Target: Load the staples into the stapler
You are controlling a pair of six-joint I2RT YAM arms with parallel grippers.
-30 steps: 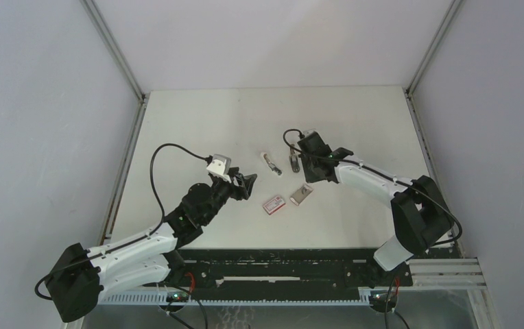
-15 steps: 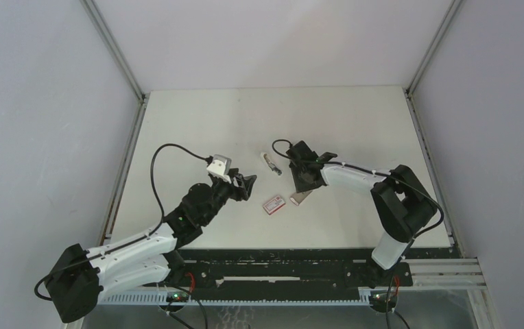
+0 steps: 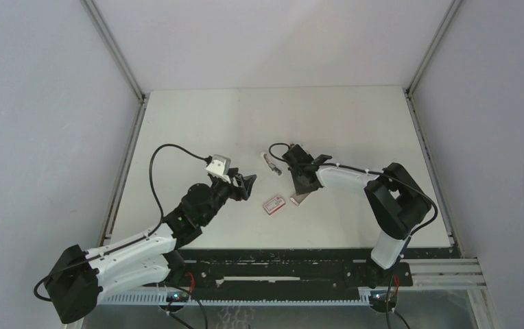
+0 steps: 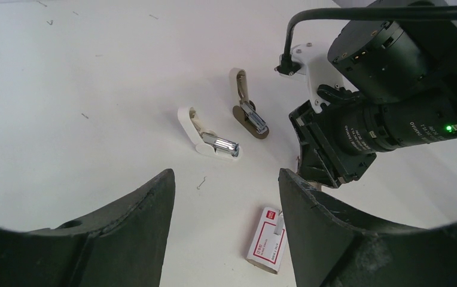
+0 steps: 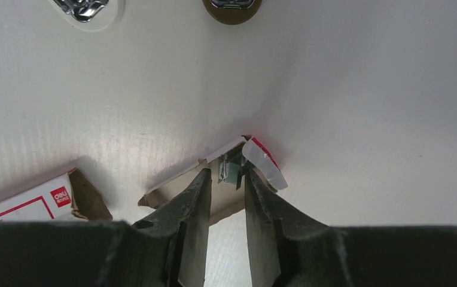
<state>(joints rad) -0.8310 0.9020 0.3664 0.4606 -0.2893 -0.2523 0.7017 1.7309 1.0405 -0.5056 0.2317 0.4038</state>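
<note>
Pickup step: right gripper (image 5: 226, 172) straddles staples (image 5: 231, 169), clamp cannot tell; left gripper (image 4: 226, 176) apart, empty. Next: lift, carry to stapler (image 3: 271, 164), 11 o'clock.

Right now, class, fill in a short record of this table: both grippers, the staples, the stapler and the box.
left gripper: open, empty
right gripper: jaws narrow, either side of the staples; grip unclear
staples: in their tray, right of the box
stapler: lying on the table, beyond the box, untouched
box: red-and-white, flat on the table, between the two grippers
</note>
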